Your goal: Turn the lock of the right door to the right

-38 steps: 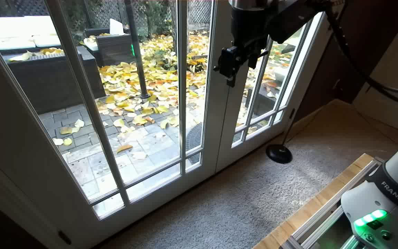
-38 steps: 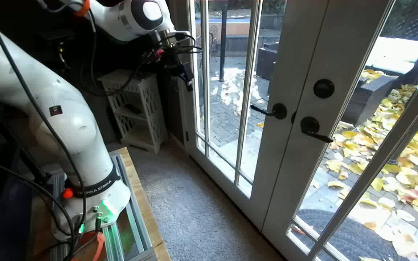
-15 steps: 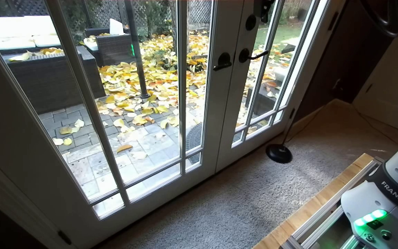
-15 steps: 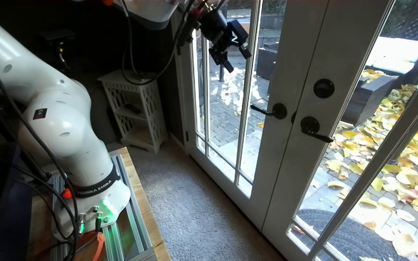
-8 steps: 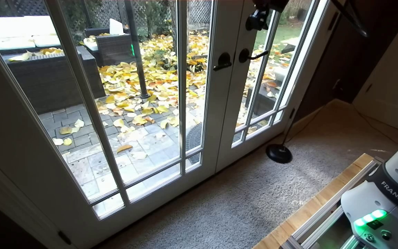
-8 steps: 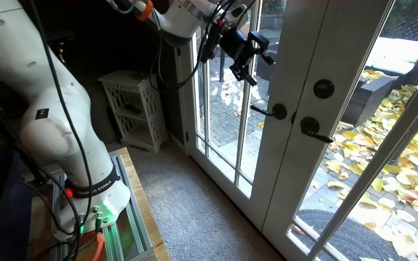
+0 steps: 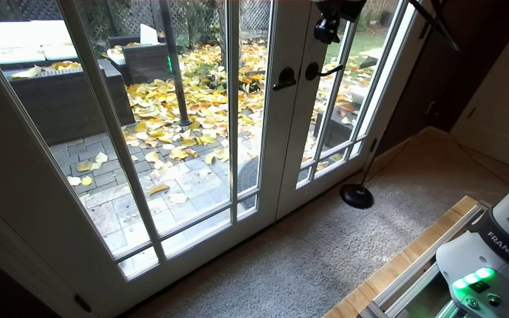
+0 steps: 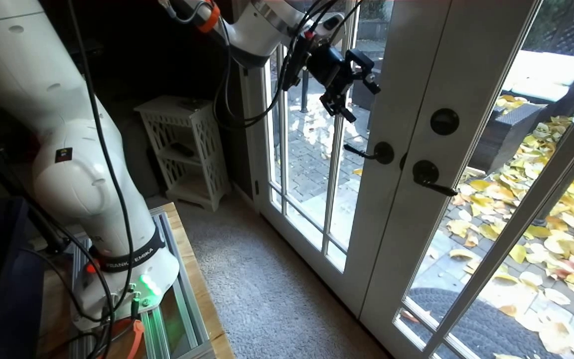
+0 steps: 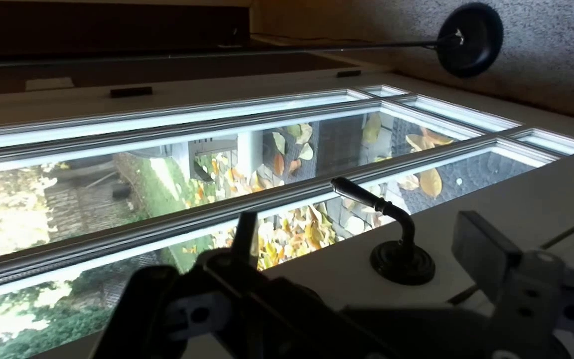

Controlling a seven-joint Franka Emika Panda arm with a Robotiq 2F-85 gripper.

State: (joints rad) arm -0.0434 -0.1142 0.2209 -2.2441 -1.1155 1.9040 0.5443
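Two fingers (image 8: 348, 114) of the black, jointed hand (image 8: 363, 103) stand spread, holding nothing — likely so they can straddle the small, dark, round lock (image 8: 445, 122). In an exterior view it sits to their right, not touching, on the white-framed, glass-paned right door (image 8: 449, 148), above the dark, curved lever (image 8: 430, 180) — which a high approach should clear.

Daylight glares through the glass panes (image 7: 186, 150) beside a dim wall (image 7: 409, 97).
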